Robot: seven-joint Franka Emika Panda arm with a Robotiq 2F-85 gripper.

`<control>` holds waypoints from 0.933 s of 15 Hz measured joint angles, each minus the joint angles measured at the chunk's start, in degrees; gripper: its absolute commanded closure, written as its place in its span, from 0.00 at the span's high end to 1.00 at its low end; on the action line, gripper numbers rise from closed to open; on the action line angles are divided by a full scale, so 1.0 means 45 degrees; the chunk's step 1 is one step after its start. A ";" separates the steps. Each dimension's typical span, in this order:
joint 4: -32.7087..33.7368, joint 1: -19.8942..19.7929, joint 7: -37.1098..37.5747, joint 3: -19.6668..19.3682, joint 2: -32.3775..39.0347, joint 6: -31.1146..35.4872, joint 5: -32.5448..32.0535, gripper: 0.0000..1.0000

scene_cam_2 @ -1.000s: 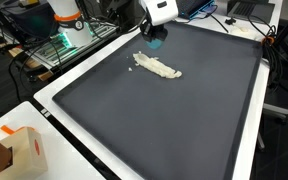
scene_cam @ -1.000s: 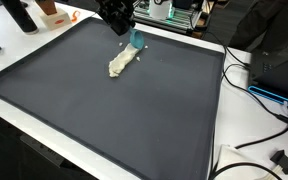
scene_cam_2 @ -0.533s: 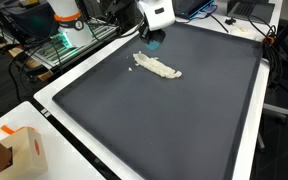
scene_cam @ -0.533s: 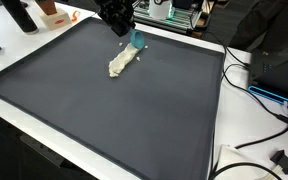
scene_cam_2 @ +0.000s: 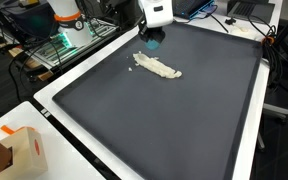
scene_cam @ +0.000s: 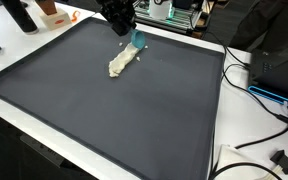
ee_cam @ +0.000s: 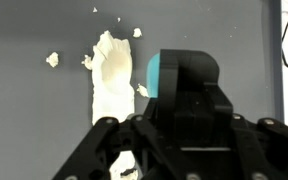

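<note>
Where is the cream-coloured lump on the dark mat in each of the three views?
In an exterior view: the cream lump lies in the upper middle, down and to the left of the teal object.
In an exterior view: the cream lump lies in the upper middle, just below the teal object.
Wrist view: the cream lump stands upright, left of centre, beside the teal object.
Shared landmark: the teal object next to the lump.

Robot arm, one unit, seen only at its far end.
- Wrist housing [scene_cam_2: 156, 10]: white, boxy, with rounded corners and a grey patch on the near face.
- Tool [scene_cam_2: 152, 37]: matte black throughout, compact and angular in both exterior views.
- Fingers [ee_cam: 189, 85]: appeared in the wrist view as a black, squared block.
- Linkage bars [ee_cam: 104, 140]: black, slanted, with faintly glossy edges, spread to the left and right.
</note>
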 measured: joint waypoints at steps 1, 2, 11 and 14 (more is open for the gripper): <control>-0.0004 0.0077 0.0287 0.0001 -0.0037 0.0000 -0.0105 0.25; -0.0010 0.0168 0.0576 0.0005 -0.0086 0.0000 -0.0244 0.25; -0.0150 0.1179 0.3336 0.0084 -0.1219 0.0493 -0.2409 0.25; -0.0182 0.1462 0.3876 0.0179 -0.1714 0.0722 -0.3402 0.25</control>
